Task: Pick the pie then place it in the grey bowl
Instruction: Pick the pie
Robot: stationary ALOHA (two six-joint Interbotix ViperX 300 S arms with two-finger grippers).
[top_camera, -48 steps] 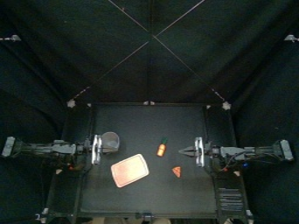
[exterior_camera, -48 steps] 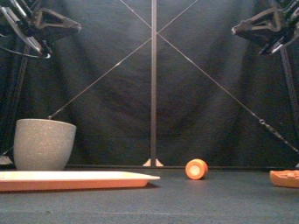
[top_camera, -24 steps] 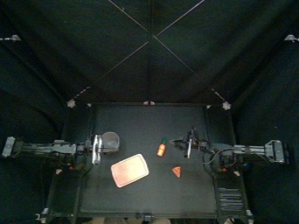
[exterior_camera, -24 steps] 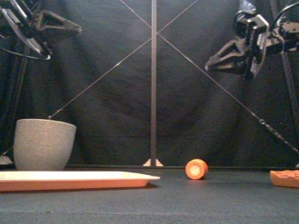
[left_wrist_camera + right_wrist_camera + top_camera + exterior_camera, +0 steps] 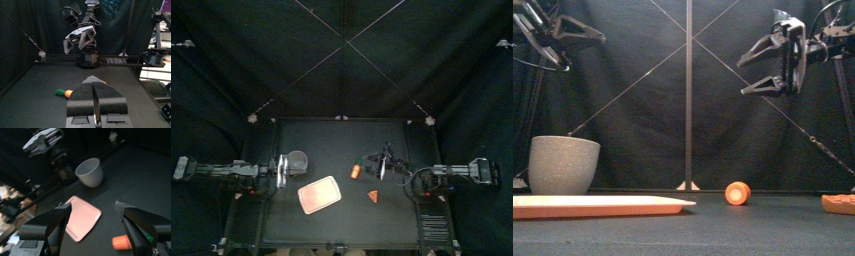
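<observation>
Now the right gripper (image 5: 755, 72) is being held high, wide open, for the pie (image 5: 373, 196). The closed left gripper (image 5: 93, 84) is being rested near the grey speckled cup (image 5: 297, 160).

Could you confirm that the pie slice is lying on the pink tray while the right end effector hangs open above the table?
Not quite. The pie slice lies on the bare table to the right of the pink tray and apart from it, as the top view shows. The rest holds: the right end effector does hang open above the table.
</observation>
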